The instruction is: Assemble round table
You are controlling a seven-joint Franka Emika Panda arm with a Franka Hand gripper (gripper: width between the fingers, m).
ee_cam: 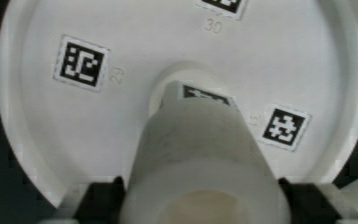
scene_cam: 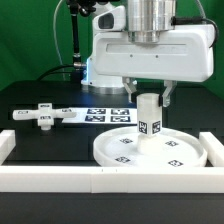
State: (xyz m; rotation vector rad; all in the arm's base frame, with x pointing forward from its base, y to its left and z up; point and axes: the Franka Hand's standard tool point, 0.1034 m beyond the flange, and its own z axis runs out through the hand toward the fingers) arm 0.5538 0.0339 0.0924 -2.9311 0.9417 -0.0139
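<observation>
Standing upright on the disc (scene_cam: pixel 103 153), the leg (scene_cam: pixel 150 122) rises straight beneath the gripper (scene_cam: pixel 151 98) in the exterior view — its top between the two fingers — while the cross-shaped base (scene_cam: pixel 42 116) lies well off toward the exterior view's left, past the marker board (scene_cam: pixel 105 112). In the wrist view the gripper (ee_cam: pixel 204 196) is clamped on the leg (ee_cam: pixel 202 140), a dark finger pad (ee_cam: pixel 101 194) against each flank, and the disc (ee_cam: pixel 69 130) spreads directly below the tool.
</observation>
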